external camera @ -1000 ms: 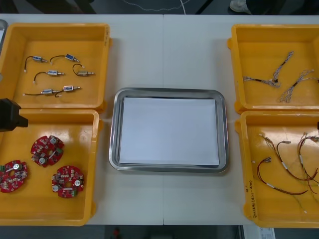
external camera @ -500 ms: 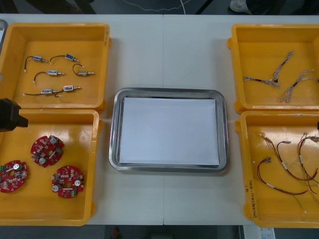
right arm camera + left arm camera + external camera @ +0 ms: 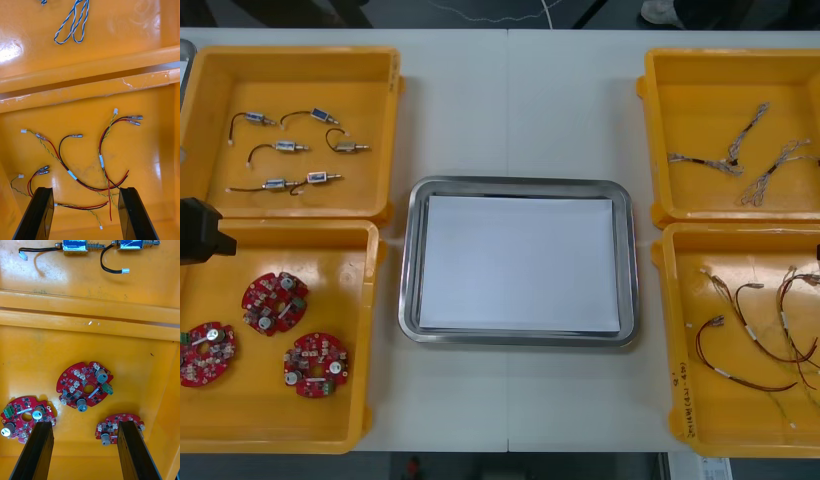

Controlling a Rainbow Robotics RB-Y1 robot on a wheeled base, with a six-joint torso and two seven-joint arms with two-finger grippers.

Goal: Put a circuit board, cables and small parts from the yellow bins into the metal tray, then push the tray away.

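My left gripper (image 3: 84, 425) hangs open over the near left yellow bin (image 3: 360, 400), and part of the left arm (image 3: 198, 230) shows at that bin's far left corner. Three round red circuit boards lie in the bin: one (image 3: 85, 387) just beyond the fingers, one (image 3: 24, 418) by the left finger and one (image 3: 116, 427) by the right finger. My right gripper (image 3: 84, 191) is open above the near right bin (image 3: 720, 420), with red and yellow cables (image 3: 101, 157) lying loose beyond its fingers. The metal tray (image 3: 408, 262), white inside, sits between the bins.
The far left bin (image 3: 360, 90) holds several small metal parts (image 3: 290, 148) with black cables. Twisted blue and white cables (image 3: 740, 155) lie in the far right bin (image 3: 700, 90). Bare table lies beyond the tray.
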